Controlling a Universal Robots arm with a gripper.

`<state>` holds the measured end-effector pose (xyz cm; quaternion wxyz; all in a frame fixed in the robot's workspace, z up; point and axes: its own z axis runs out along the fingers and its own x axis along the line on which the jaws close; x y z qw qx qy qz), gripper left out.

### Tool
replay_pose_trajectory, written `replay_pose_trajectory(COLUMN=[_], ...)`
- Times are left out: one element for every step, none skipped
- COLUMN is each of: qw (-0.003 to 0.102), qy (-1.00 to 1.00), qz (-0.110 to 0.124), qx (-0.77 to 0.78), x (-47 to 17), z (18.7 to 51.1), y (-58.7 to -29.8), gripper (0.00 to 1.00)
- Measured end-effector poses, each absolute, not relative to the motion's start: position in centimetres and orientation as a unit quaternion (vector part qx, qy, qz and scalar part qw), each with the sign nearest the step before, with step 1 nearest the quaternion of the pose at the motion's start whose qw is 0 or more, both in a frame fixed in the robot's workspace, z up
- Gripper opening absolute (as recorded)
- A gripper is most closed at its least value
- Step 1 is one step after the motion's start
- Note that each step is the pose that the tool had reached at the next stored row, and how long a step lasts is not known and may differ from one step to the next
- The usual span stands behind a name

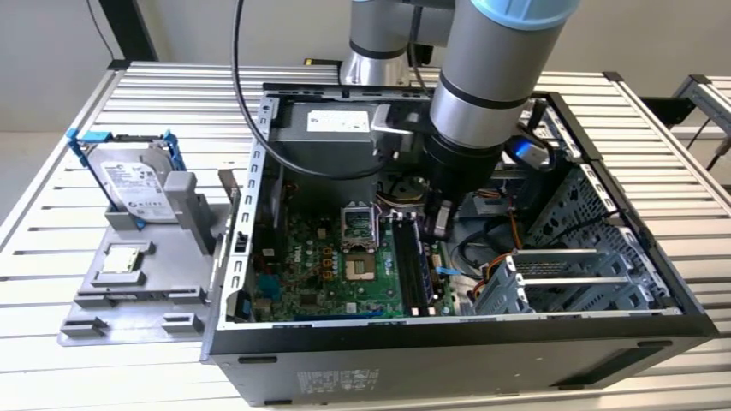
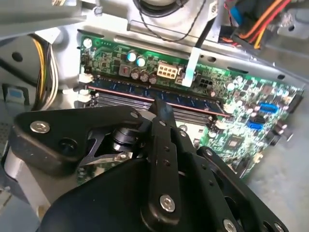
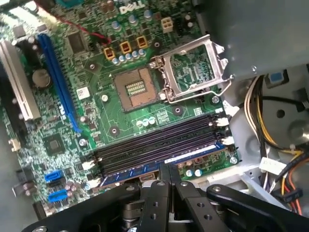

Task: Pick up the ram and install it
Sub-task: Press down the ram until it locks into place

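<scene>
The ram (image 2: 193, 102) is a slim dark-blue circuit-board stick standing in the outermost black memory slot of the green motherboard (image 3: 58, 121), also visible in the first wrist view as the ram (image 3: 135, 173). My gripper (image 3: 169, 168) is shut, its two black fingers pressed together with nothing between them. The fingertips (image 2: 163, 110) hover above the stick's upper edge, near its middle. In the exterior view my gripper (image 1: 440, 224) reaches down into the open computer case (image 1: 457, 342) over the memory slots (image 1: 413, 265).
The neighbouring memory slots (image 3: 159, 140) hold no sticks. The processor socket (image 3: 136, 88) is bare with its metal lid (image 3: 193, 72) swung open. Cables (image 3: 270, 125) and a drive cage (image 1: 571, 274) crowd one side. A hard drive (image 1: 135, 190) and processor chip (image 1: 122, 259) rest on a grey fixture (image 1: 126, 295).
</scene>
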<state>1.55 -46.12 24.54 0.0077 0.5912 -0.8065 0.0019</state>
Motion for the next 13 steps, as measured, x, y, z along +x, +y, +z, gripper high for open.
replay_pose_trajectory(qw=[0.008, 0.008, 0.008, 0.008, 0.007, 0.007, 0.007, 0.007, 0.007, 0.007, 0.007, 0.007, 0.007], qy=[-0.801, -0.796, -0.79, -0.785, -0.779, -0.773, -0.767, -0.762, -0.756, -0.749, -0.743, -0.738, -0.735], qz=[0.002, 0.002, 0.002, 0.002, 0.002, 0.002, 0.003, 0.003, 0.003, 0.003, 0.003, 0.003, 0.003], qx=[0.598, 0.606, 0.613, 0.62, 0.627, 0.634, 0.641, 0.648, 0.655, 0.662, 0.669, 0.675, 0.678], x=[1.55, 1.54, 1.55, 1.55, 1.54, 1.55, 1.55, 1.55, 1.55, 1.55, 1.55, 1.55, 1.54], z=[24.54, 24.54, 24.54, 24.53, 24.53, 24.53, 24.53, 24.52, 24.52, 24.52, 24.52, 24.51, 24.5], y=[-46.13, -46.13, -46.12, -46.12, -46.12, -46.12, -46.12, -46.12, -46.12, -46.12, -46.12, -46.12, -46.12], gripper=[0.0, 0.0, 0.0, 0.0, 0.0, 0.0, 0.0, 0.0, 0.0, 0.0, 0.0, 0.0, 0.0])
